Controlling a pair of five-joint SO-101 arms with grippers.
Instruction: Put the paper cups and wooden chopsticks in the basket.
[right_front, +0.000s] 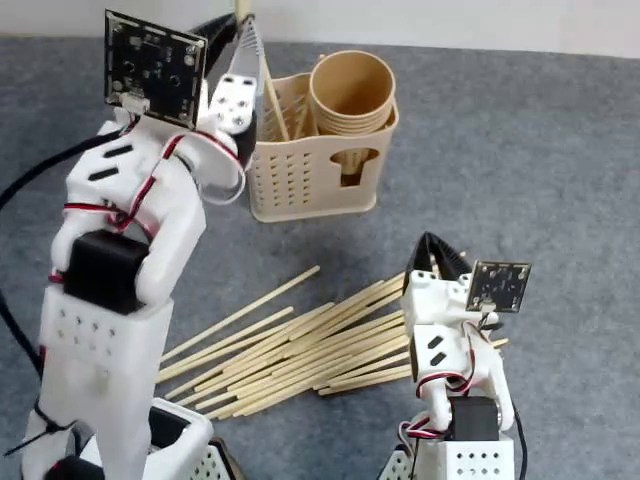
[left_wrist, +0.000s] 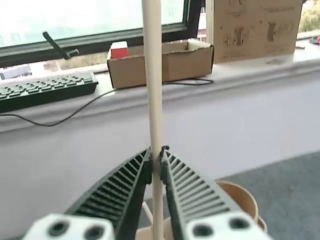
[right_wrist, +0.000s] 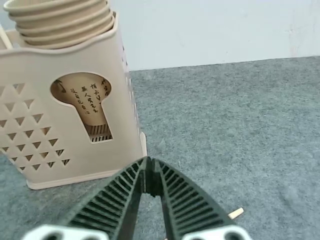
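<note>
A beige slotted basket (right_front: 300, 180) stands at the back of the table, with a stack of paper cups (right_front: 352, 90) in its right compartment. My left gripper (right_front: 248, 45) hovers over the basket's left compartment, shut on an upright wooden chopstick (left_wrist: 152, 75) pinched at the fingertips (left_wrist: 145, 165). Several loose chopsticks (right_front: 300, 345) lie fanned out on the grey cloth in front of the basket. My right gripper (right_front: 440, 258) sits low at the pile's right end, shut with nothing in it. It faces the basket (right_wrist: 75, 115) and the cups (right_wrist: 60, 20).
A grey cloth (right_front: 520, 150) covers the table, with bare room to the right of the basket. One chopstick tip (right_wrist: 235, 213) pokes out beside the right gripper. A ledge with a keyboard (left_wrist: 45, 90) and a cardboard box (left_wrist: 160, 62) lies behind the table.
</note>
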